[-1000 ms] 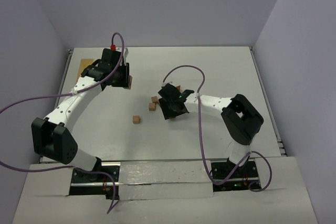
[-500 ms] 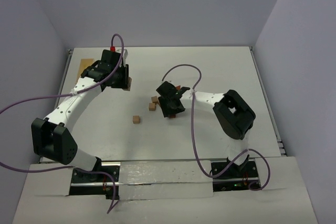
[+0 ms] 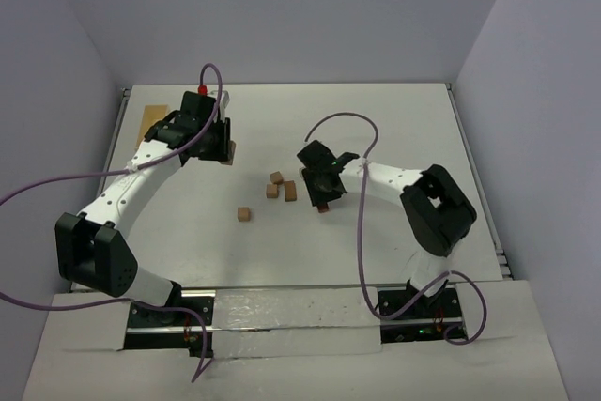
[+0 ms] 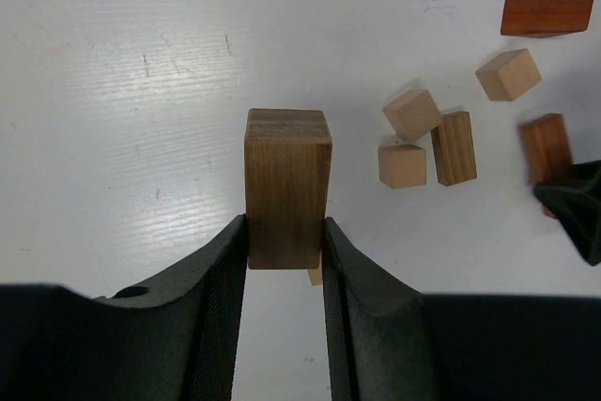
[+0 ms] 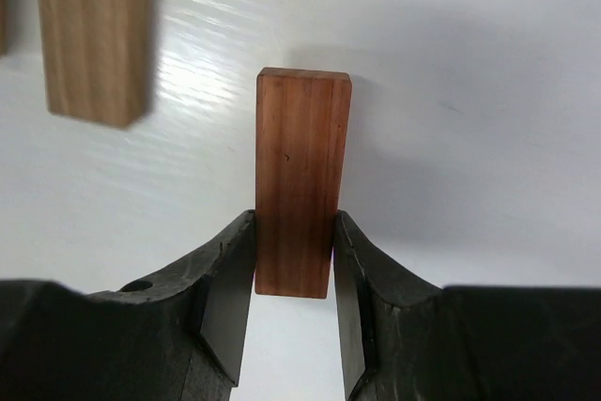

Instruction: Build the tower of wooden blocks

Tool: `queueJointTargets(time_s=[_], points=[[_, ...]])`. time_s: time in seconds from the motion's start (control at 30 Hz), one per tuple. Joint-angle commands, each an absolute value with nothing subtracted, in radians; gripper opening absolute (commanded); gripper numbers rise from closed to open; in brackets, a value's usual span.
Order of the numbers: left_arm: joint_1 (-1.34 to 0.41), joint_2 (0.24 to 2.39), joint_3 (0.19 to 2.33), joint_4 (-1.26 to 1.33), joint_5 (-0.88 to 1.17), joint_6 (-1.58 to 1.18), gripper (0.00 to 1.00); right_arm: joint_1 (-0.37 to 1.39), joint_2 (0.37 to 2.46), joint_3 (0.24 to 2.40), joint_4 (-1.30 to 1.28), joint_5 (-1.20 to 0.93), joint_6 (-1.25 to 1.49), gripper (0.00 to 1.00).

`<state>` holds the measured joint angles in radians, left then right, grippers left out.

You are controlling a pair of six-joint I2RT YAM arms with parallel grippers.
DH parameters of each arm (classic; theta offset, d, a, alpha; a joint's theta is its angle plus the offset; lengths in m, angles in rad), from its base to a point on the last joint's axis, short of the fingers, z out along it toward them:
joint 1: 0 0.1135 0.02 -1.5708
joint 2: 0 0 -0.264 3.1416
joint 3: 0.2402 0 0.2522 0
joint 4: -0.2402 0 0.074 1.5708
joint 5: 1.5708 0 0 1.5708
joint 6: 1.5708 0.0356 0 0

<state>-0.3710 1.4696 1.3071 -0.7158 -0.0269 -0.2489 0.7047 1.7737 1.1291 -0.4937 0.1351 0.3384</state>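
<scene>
The right hand is clamped on a reddish-brown brick, a smooth, long, narrow piece with fine straight grain running along its length, pinched low down between black, finely ribbed fingers. The left hand likewise grips a dark brown block, stubbier and squarer in section, with banded end grain on its top face. A sliver of tan wood shows just beneath it, too hidden to identify. Out on the white, scuffed, slightly glossy table, between the two hands, lie three pale tan cubes with crisp edges. One tan brick lies just beside two of them, and a second reddish brick lies flat farther off. Each loose piece rests singly on the table.
</scene>
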Motion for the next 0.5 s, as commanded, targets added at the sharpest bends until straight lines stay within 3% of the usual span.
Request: queueJointTargets(time_s=[0.0,0.17,0.47], points=[[-0.364,1.430,1.304,-0.670,-0.006,-0.228,0.00,0.571,1.621,1.126,-0.491,0.121,0.203,0.00],[-0.362,1.429,1.293,-0.661,0.039,-0.207,0.00,0.401,1.663,1.202,-0.402,0.097,0.028,0.00],[-0.354,1.431,1.332,-0.701,0.102,-0.157,0.00,0.348,2.003,1.548,-0.492,-0.083,-0.192,0.00]])
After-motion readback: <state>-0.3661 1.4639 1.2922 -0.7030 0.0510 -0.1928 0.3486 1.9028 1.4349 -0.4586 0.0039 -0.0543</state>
